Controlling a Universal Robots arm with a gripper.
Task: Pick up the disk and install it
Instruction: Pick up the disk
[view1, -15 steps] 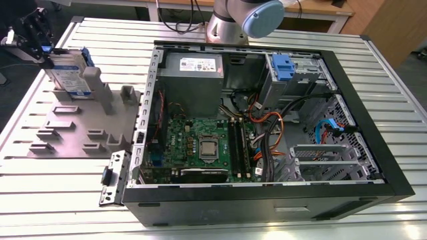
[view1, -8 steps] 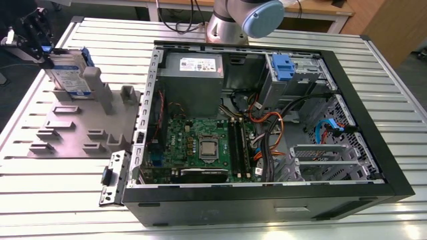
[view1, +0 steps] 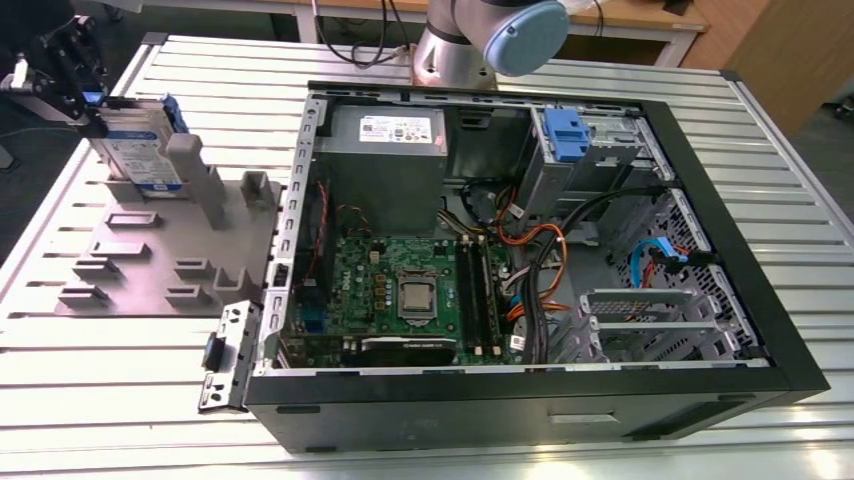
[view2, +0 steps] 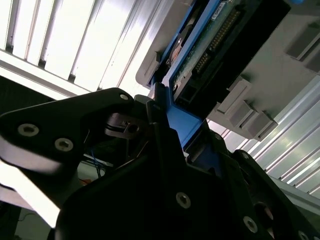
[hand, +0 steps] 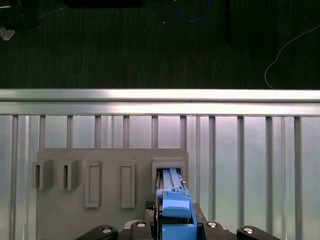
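Ribbed aluminium table (view1: 107, 400), dark floor beyond its far edge in the first wrist view.

- The disk (view1: 134, 150) stands upright on edge at the far corner of a grey fixture plate (view1: 147, 255), on the exterior view's left. Its lower edge sits in a raised slot (hand: 170, 165) of the plate. Label face is white and blue, and a bright blue bracket runs along the top edge.
- The gripper (view1: 88, 104) is clenched on the disk, jaws pinching the blue bracket from both sides. In the second wrist view the blue plastic sits tight between the black jaws, with the drive's circuit-board side just beyond.
- The plate's other slots and blocks hold nothing.
- Just beside the plate, toward the exterior view's right, a black computer case (view1: 534, 400) lies open on its side. Inside it: green motherboard (view1: 400, 290), grey power supply (view1: 387, 130) with a white sticker, and a small blue tab (view1: 566, 135) at the drive bay.
- The arm's base (view1: 467, 40) stands behind the case.
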